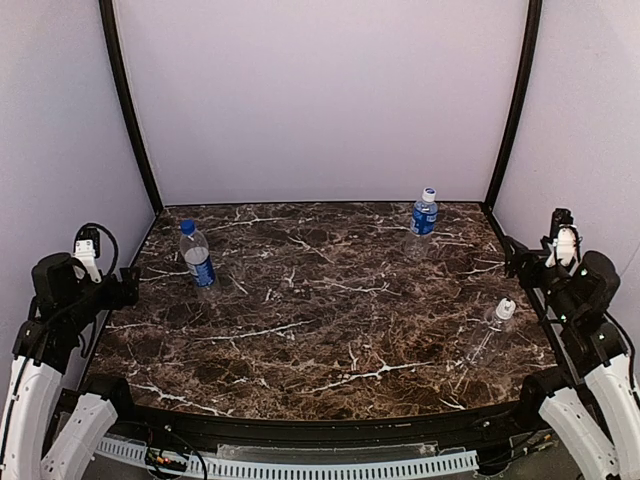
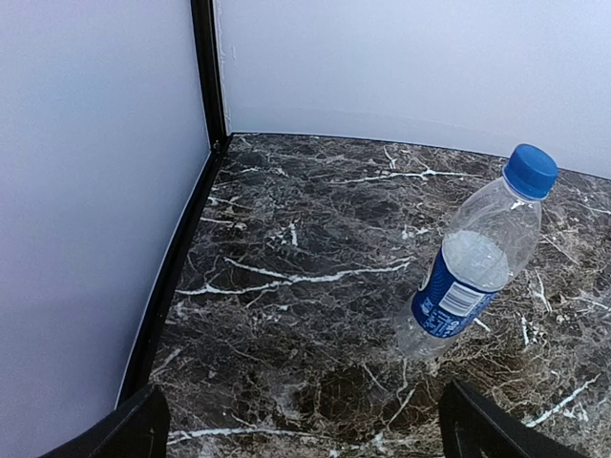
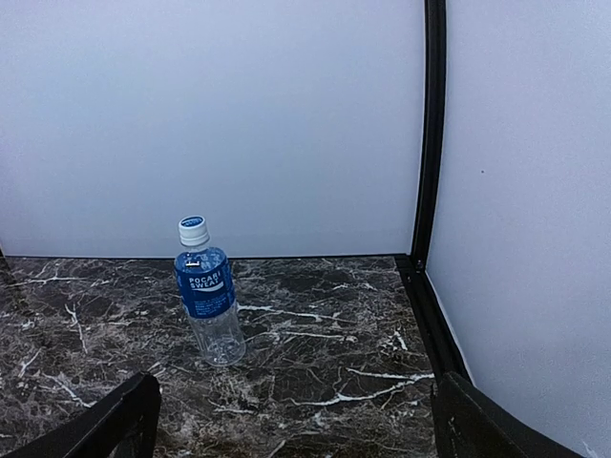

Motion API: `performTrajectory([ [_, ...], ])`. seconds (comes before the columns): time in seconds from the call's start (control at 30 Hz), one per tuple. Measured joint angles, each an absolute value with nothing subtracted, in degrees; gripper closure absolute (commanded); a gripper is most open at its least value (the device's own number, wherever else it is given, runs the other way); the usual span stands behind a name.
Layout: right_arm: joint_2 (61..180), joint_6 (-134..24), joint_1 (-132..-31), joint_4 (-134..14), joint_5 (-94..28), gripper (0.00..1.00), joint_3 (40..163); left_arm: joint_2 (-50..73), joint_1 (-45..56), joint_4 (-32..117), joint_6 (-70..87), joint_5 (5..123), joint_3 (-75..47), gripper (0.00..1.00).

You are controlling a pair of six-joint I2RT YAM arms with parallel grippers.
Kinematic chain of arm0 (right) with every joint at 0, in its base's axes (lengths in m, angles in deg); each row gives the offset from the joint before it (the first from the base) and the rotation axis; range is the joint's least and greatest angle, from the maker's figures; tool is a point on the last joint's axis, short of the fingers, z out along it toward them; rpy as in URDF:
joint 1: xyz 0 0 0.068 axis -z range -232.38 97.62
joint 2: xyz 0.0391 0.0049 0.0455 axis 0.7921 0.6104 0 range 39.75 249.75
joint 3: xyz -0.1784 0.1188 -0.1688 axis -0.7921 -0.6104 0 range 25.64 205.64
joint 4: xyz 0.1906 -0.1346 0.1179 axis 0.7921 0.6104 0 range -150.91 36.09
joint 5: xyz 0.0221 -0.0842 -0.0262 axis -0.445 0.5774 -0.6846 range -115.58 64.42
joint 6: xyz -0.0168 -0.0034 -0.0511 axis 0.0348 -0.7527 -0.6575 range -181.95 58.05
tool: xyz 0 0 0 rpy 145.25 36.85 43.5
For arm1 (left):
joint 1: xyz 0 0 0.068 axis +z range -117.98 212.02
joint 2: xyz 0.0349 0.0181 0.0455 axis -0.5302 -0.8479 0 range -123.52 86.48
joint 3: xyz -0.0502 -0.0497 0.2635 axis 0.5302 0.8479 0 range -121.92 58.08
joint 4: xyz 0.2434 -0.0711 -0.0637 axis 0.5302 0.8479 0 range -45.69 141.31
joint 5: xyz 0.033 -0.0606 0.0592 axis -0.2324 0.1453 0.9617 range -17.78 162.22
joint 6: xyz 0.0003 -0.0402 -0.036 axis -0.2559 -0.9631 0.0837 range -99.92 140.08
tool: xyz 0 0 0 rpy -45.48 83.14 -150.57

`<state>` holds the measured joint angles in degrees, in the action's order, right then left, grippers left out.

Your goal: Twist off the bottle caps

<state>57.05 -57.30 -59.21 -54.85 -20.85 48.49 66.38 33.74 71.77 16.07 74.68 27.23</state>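
Marbled counter (image 1: 300,330) carries left bottle (image 1: 198,258), back-right bottle (image 1: 424,215) and plain bottle (image 1: 485,335), upright and spaced so I can reach each, I reckon. Left claw (image 2: 305,429) and right claw (image 3: 291,420) gape wide, empty. Blue cap (image 1: 187,227), pale cap (image 1: 429,193), white cap (image 1: 506,308) all on.

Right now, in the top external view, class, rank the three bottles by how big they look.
1. The dark-blue-capped bottle and the unlabelled bottle look about alike, too close to rank.
2. The pale-capped bottle looks smallest, though it stands farthest from the camera.
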Motion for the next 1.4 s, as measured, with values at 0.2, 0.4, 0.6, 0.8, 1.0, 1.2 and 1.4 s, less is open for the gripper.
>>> performTrajectory([
  [0.2, 60.7, -54.18, -59.17, -51.31, -22.62, 0.01, 55.5, 68.9, 33.74, 67.66, 18.7, 68.78, 31.06, 0.01],
  [0.4, 74.67, -47.73, -59.17, -39.79, -34.64, 0.02, 79.29, 69.88, 33.74, 62.15, 17.41, 58.18, 32.3, 0.01],
  [0.6, 92.09, -44.73, -59.19, -15.68, -47.93, 0.08, 102.15, 67.13, 33.74, 58.26, 9.84, 52.02, 28.52, 0.01],
  [0.8, 91.85, -42.35, -59.5, 6.55, -44.94, 0.17, 101.8, 66.47, 33.74, 57.28, 5.3, 47.38, 28.15, 0.01],
  [1.0, 85.42, -38.7, -59.76, 13.54, -38.53, 0.2, 93.06, 65.4, 33.74, 52.47, 3.77, 42.55, 30.88, 0.01],
  [1.2, 87.5, -36.56, -61.57, 16.34, -33.16, 0.24, 85.93, 61.88, 33.74, 48.82, 2.39, 40.34, 31.8, 0.01],
  [1.4, 87.85, -35.73, -63.21, 16.28, -31.8, 0.32, 85.93, 60.61, 33.74, 46.96, 2.3, 39.91, 31.8, 0.01],
])
